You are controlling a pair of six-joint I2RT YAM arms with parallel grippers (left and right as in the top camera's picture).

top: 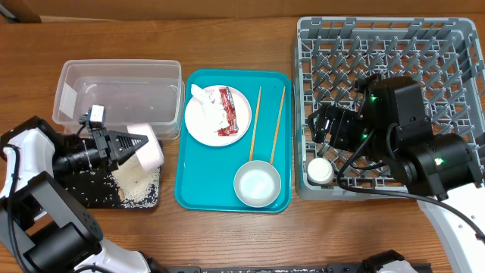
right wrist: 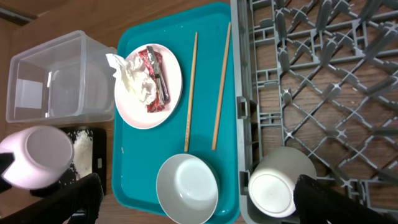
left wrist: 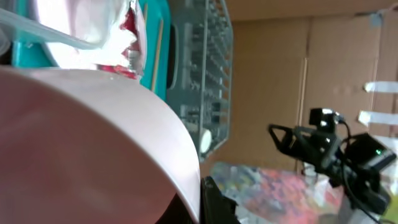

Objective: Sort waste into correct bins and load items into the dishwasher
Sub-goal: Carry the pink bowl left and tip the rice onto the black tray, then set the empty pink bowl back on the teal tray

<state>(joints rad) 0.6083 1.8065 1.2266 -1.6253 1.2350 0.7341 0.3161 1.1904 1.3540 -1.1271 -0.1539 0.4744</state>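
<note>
Pink bowl (top: pixel 150 153), tipped over black tray (top: pixel 102 200), grains (top: pixel 136 180) heaped beneath. Left gripper (top: pixel 130 144) pinches its rim. Judged light, rigid, slick, chippable; rim is the best hold. Farther off, right gripper (top: pixel 327 127) is spread and empty over dish rack (top: pixel 455 45).

Even bright light, soft shadows. Left wrist view blurred: pink bowl (left wrist: pixel 93 143) fills lower left of frame, unfocused.
</note>
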